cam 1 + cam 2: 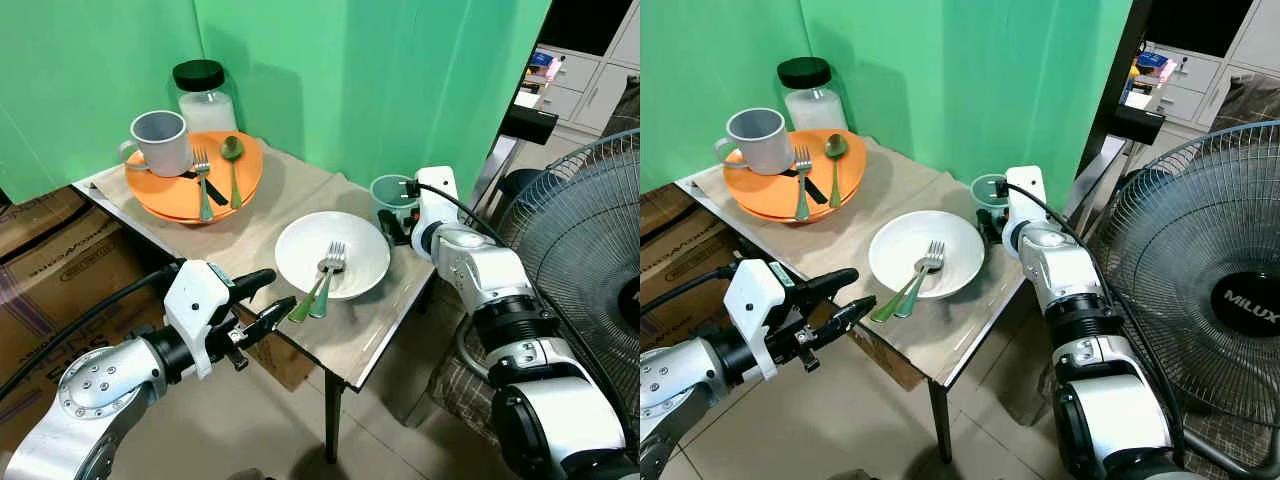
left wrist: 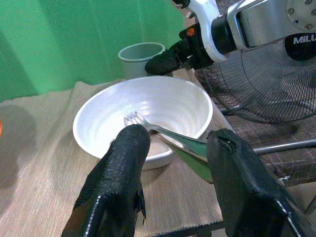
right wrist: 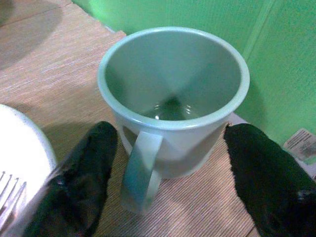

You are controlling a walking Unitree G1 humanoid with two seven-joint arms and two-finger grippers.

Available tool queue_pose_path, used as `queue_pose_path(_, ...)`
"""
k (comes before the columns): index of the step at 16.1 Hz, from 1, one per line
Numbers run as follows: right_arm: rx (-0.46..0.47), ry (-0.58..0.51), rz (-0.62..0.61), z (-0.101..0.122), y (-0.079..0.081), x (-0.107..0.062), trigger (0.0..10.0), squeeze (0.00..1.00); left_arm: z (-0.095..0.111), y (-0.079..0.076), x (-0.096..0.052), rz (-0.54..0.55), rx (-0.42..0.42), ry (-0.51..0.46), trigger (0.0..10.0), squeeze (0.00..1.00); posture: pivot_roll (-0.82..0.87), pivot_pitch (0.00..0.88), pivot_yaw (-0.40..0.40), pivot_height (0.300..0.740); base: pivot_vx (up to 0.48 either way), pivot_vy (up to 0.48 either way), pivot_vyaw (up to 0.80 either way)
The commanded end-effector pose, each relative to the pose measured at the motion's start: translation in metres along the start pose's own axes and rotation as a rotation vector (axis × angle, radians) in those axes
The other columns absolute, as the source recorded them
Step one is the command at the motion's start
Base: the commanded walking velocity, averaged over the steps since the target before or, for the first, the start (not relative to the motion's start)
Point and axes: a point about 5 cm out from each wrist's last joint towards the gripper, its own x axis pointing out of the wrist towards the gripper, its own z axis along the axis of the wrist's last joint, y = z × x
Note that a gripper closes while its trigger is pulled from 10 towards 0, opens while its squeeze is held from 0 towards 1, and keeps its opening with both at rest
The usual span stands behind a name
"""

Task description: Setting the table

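Note:
A white bowl (image 1: 352,238) sits near the table's front right corner, and a fork (image 1: 330,265) lies in it beside a second green-handled piece. Their handles stick out over the rim toward me. My left gripper (image 1: 268,298) is open at the table's front edge, its fingertips just short of those handles. Just behind the bowl stands an empty pale green mug (image 3: 173,98). My right gripper (image 3: 168,148) is open around it, one finger on each side, with the handle facing the camera.
At the back left, stacked orange plates (image 1: 252,170) carry a grey mug (image 1: 160,140), a fork (image 1: 203,185) and a spoon (image 1: 233,165), with a black-lidded jar (image 1: 205,95) behind. A large fan (image 1: 590,250) stands to the right. Cardboard boxes (image 1: 50,260) sit to the left.

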Motion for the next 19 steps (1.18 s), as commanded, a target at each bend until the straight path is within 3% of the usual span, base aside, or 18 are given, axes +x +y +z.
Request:
queue_pose_path(1,-0.022,0.006,-0.004,-0.0031,-0.0012,0.0006,0.0,0.0,-0.0008,0.0035,0.0004,0.014,0.001,0.003,10.0,0.0,0.0,0.0,0.01,0.74,0.0,0.0,0.0)
queue_pose_path(11,0.005,0.046,-0.006,-0.0128,-0.0045,0.0049,0.0,0.0,0.0006,0.0036,0.0007,0.02,0.003,0.002,10.0,0.0,0.0,0.0,0.007,0.74,0.0,0.0,0.0)
queue_pose_path(17,0.0,0.028,-0.006,-0.0109,-0.0047,0.0059,0.0,0.0,0.0014,0.0049,0.0019,0.023,0.005,0.0,10.0,0.0,0.0,0.0,0.008,0.74,0.0,0.0,0.0)
queue_pose_path(19,-0.004,-0.034,0.012,-0.0039,-0.0028,0.0045,0.0,0.0,0.0015,0.0054,0.0028,0.022,0.004,-0.002,10.0,0.0,0.0,0.0,0.01,0.74,0.0,0.0,0.0)
